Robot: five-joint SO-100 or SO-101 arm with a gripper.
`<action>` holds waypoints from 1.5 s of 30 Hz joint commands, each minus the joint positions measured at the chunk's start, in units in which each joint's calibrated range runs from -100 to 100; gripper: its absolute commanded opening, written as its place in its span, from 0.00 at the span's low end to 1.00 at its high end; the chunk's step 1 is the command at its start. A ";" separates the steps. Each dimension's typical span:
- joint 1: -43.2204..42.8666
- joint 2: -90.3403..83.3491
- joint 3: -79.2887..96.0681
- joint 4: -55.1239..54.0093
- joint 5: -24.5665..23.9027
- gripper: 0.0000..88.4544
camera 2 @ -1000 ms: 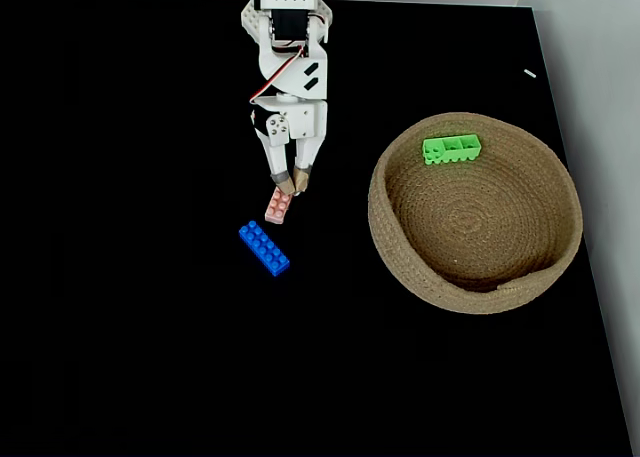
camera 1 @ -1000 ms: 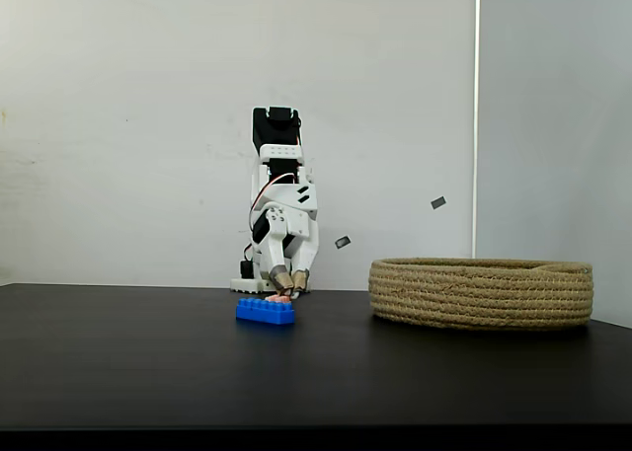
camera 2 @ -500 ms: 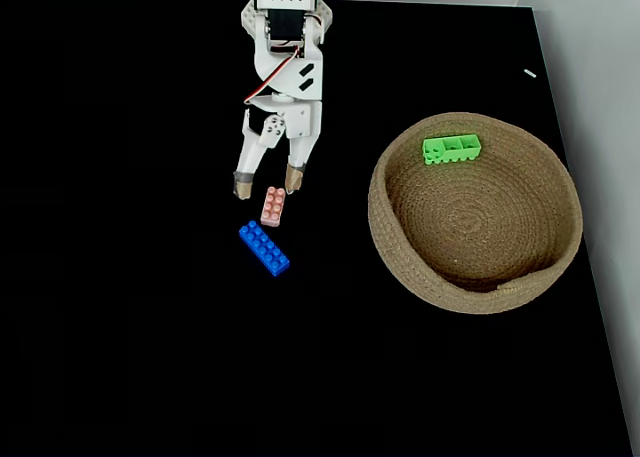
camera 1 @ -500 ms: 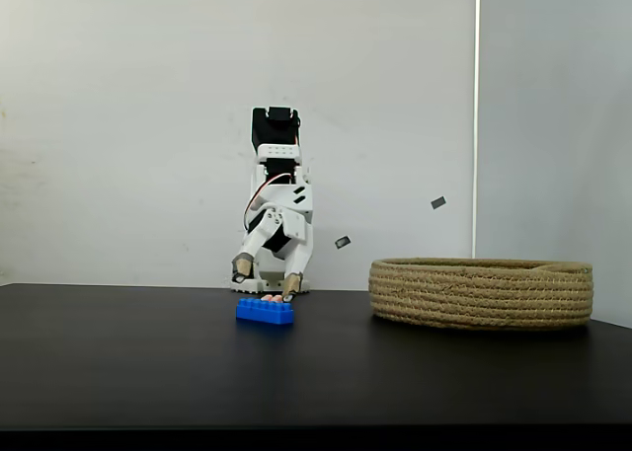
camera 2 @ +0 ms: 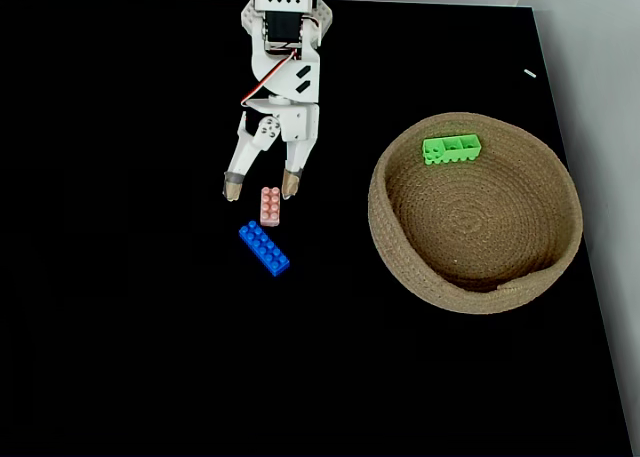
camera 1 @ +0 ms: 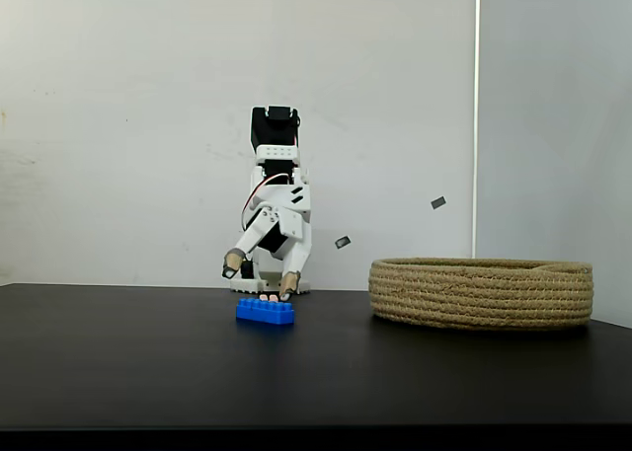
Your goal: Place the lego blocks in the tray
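**Open hand above the pink brick, green brick in the basket**

Nearest the camera in the fixed view from the side, the matte black table (camera 1: 316,372) stretches bare up to the long bright blue studded plastic brick (camera 1: 265,312), which lies flat on the table. In the fixed view from above the same blue brick (camera 2: 264,249) sits at a slant, well to the left of the basket.

Just beyond it lies the small pale pink studded brick (camera 2: 270,206), close to the blue one but apart from it; from the side only a sliver of the pink brick (camera 1: 269,298) shows over the blue brick's top.

The white two-finger hand (camera 2: 260,186) points down at the table with its tan-tipped fingers (camera 2: 232,187) spread wide, and it holds nothing. From above, the pink brick lies just past the fingertips, nearer the one on the basket's side. In the side view the hand (camera 1: 260,277) has the tip on the basket's side low beside the pink brick and its other tip raised higher.

To the right in both fixed views stands the wide, shallow round basket of coiled tan rope (camera 1: 482,293), well apart from the arm. From above, the bright green studded brick (camera 2: 451,149) rests inside the basket (camera 2: 400,267) against its far wall.

Behind everything rise the white arm with its black motor (camera 1: 274,130) and a pale wall (camera 1: 118,125).
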 commanded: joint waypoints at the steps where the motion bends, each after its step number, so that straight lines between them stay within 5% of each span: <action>1: -0.74 3.78 -1.01 -2.67 -0.63 0.33; 9: 0.08 8.16 -2.74 -3.50 -0.24 0.32; 13: 1.15 8.16 -2.19 -5.75 0.05 0.00; 21: 0.99 1.20 -0.28 -4.33 -0.10 0.00; 25: -1.32 -12.47 0.91 8.41 0.29 0.00; 33: -18.80 -28.04 -4.65 27.32 -0.34 0.00; 43: -31.16 -24.51 -12.04 11.74 1.95 0.00; 45: -31.16 -23.65 -11.31 6.91 2.78 0.08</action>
